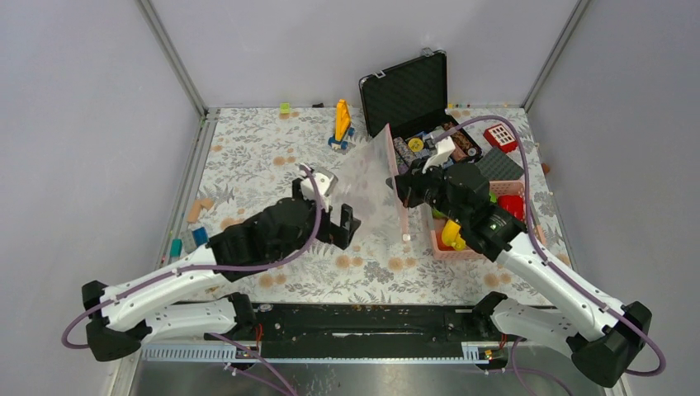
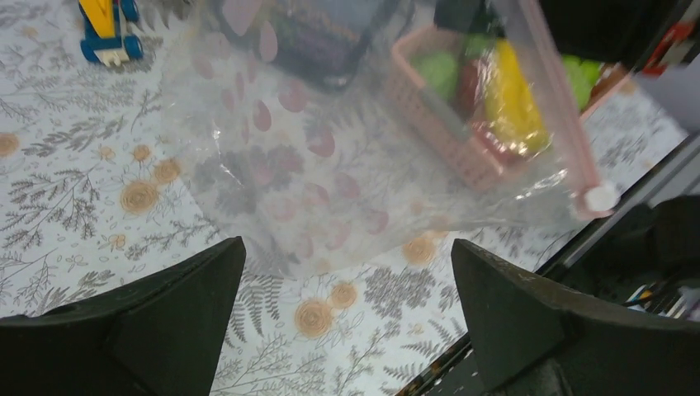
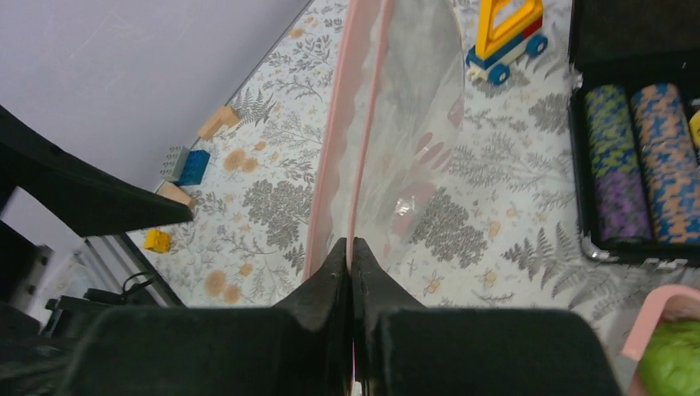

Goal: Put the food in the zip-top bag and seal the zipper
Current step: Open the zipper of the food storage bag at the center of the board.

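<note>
Pinching the zipper (image 3: 340, 148) of the zip-top bag (image 1: 371, 181), the right end effector (image 3: 352, 244) was clenched. The left end effector (image 2: 347, 247) hung released nearby.

The left arm (image 1: 165, 280) reaches forward and to the right from its base, raised and sharply bent at the elbow. The left gripper (image 1: 345, 224) has its jaws spread wide and holds nothing. The right arm (image 1: 549, 279) stretches forward and to the left, elbow low. The right gripper (image 3: 351, 252) points toward the left one, its jaws pressed tight together on the zipper (image 3: 334, 148).
</note>
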Robot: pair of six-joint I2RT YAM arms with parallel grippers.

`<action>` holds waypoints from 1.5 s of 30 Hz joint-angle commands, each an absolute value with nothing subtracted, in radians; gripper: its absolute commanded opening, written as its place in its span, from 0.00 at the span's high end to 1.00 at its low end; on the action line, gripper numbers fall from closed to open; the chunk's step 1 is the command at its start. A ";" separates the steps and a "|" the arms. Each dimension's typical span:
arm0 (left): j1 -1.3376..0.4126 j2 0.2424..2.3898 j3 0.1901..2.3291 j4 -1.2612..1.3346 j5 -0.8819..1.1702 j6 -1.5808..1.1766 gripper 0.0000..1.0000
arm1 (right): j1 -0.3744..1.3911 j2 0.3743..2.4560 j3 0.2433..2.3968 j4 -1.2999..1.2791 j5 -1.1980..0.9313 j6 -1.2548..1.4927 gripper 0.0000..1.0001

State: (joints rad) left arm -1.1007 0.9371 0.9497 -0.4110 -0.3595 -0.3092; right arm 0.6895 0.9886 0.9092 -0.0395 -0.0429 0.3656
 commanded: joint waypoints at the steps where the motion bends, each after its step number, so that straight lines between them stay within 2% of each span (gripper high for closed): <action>1: -1.103 0.885 1.040 -0.357 -0.454 -0.397 0.01 | 0.724 0.982 0.957 -0.028 -0.022 0.200 1.00; 6: -1.103 0.913 1.077 -0.284 -0.521 -0.472 0.01 | 0.811 1.003 0.930 -0.020 -0.030 0.073 1.00; 12: -1.103 1.024 1.178 -0.325 -0.492 -0.535 0.01 | 0.841 1.012 0.933 -0.015 0.015 0.064 1.00; 22: -1.103 1.127 1.255 -0.374 -0.556 -0.600 0.01 | 0.881 1.009 0.938 -0.017 0.113 0.056 1.00; 36: -1.103 1.185 1.266 -0.375 -0.628 -0.640 0.01 | 0.909 1.006 0.947 -0.019 0.084 0.059 1.00; 45: -1.103 1.160 1.232 -0.446 -0.660 -0.667 0.01 | 0.910 0.991 0.948 -0.024 0.190 0.081 1.00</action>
